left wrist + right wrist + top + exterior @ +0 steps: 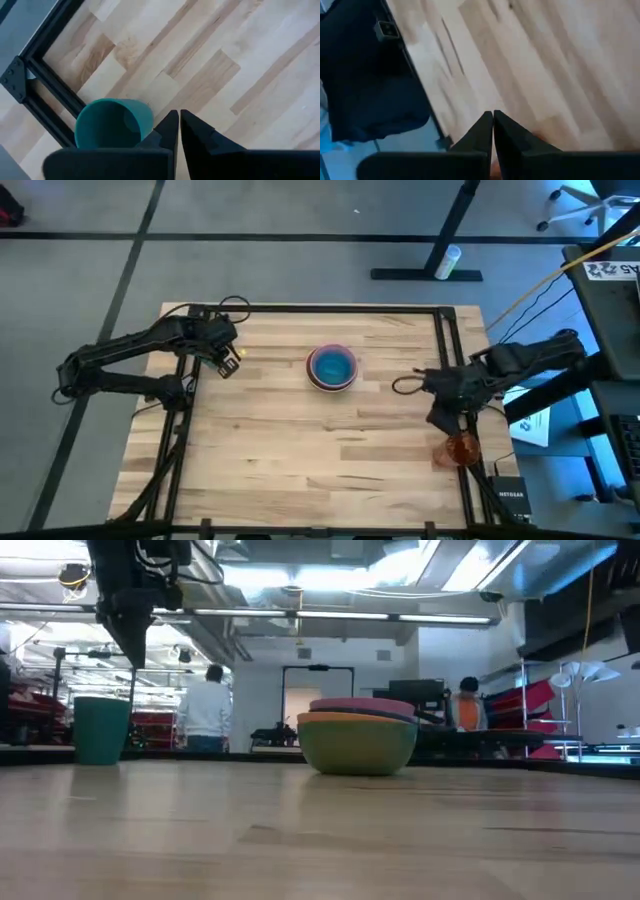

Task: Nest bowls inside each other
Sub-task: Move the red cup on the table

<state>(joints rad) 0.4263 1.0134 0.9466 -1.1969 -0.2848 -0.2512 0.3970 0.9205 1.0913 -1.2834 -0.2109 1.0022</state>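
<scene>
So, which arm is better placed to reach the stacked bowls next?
Probably left, by a little: the left gripper hangs level with the bowls, while the right gripper is turned away toward the orange-red cup.

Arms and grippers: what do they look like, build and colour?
Both arms are dark, near black, jointed links with loose black cables looping off them. The left gripper and right gripper each end in two flat, dark, wedge-shaped fingers tapering to a point. A small yellow-lit spot shows by the left wrist in the high view. No readable markings.
</scene>
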